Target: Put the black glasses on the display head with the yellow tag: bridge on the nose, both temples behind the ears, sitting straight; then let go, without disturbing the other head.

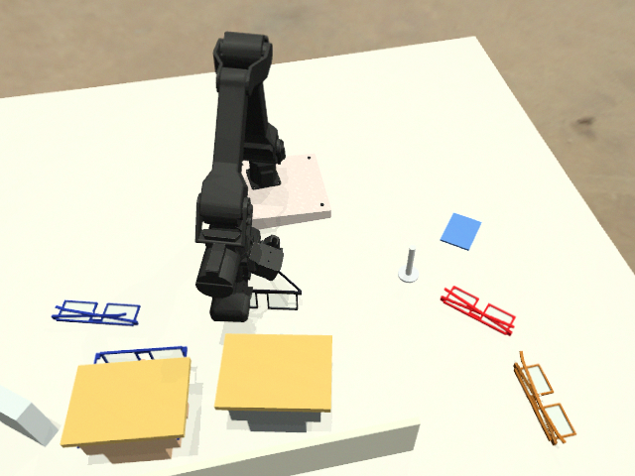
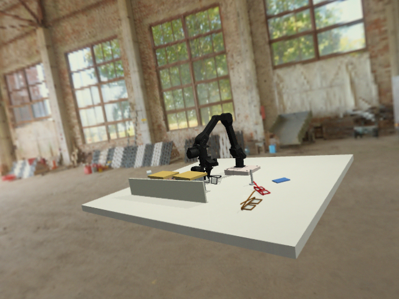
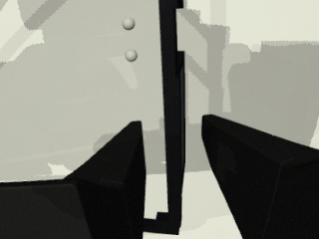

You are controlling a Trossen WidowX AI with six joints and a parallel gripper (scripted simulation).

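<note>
The jaws are part-open and grip nothing, 1 finger on each side of the black glasses' [image 1: 277, 292] [image 2: 214, 180] [image 3: 173, 149] front frame. And the glasses? On the bench [image 1: 128, 204] [image 2: 193, 222] [image 3: 294, 22], well in from its right edge in the top view, between the arm's base and 2 yellow boards [image 1: 128, 402] [image 1: 274, 371] [image 2: 163, 174] [image 2: 190, 175]. They look light, stiff, probably slippery; those slim temples could be fragile. Best hold, I'd say: the front frame near the bridge, squeezed gently, keeping both temples free!

Now the count: 5 pairs of glasses. 1 black; 2 blue, 1 of them on a head; 1 red [image 1: 476, 310] [image 2: 261, 189]; and 1 brown [image 1: 536, 394] [image 2: 249, 204], nearest the right edge. Heads, 2, beneath the boards; I can't tell which has the yellow tag. 1 blue square [image 1: 460, 231] [image 2: 280, 180] towards that right edge, 1 metal post [image 1: 411, 261] [image 2: 251, 177] beside it.
</note>
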